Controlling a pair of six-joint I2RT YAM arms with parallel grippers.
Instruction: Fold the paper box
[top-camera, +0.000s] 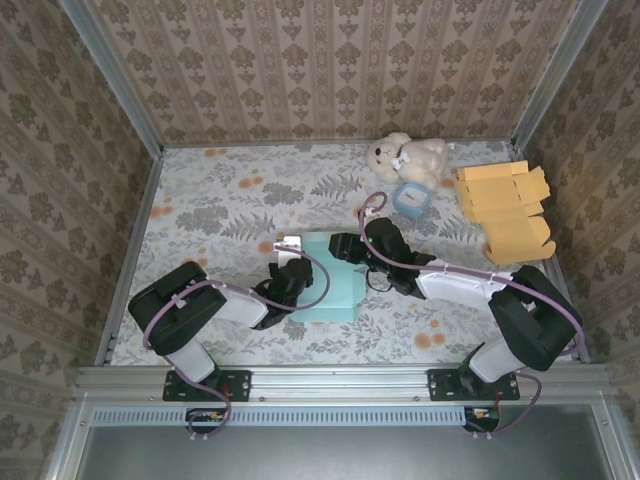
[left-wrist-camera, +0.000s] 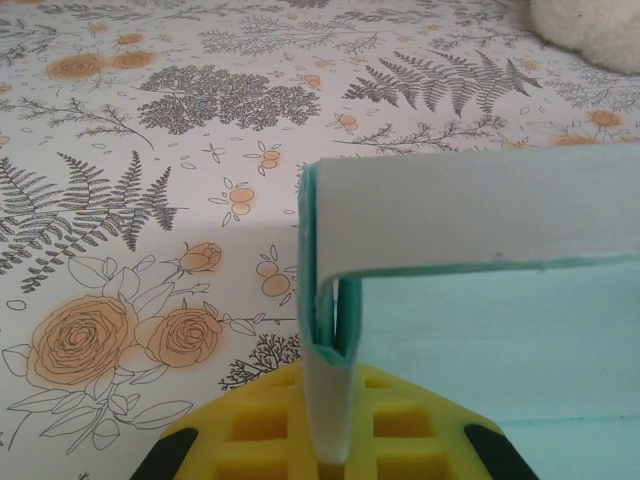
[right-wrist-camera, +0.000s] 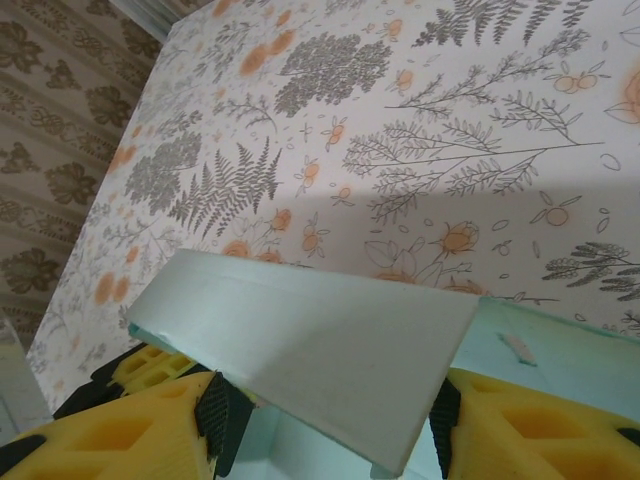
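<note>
The yellow fingers (left-wrist-camera: 250, 440) of the left gripper (left-wrist-camera: 330, 445) are seen pressed together on a doubled-over edge of the teal paper box (left-wrist-camera: 480, 230), with the fold pinched upright between them. The fingers (right-wrist-camera: 150, 410) of the right gripper (right-wrist-camera: 330, 425) are held apart on either side of a raised, pale flap of the same box; whether the black pads actually press its edges cannot be told. From above, the box is shown resting near the middle of the flower-printed table (top-camera: 220, 200), with the left gripper at its left edge and the right gripper at its far right corner. A teddy bear (top-camera: 405, 155), a small blue round object (top-camera: 410, 198) and orange cardboard blanks (top-camera: 505, 205) are set well apart from it, towards the far right.
</note>
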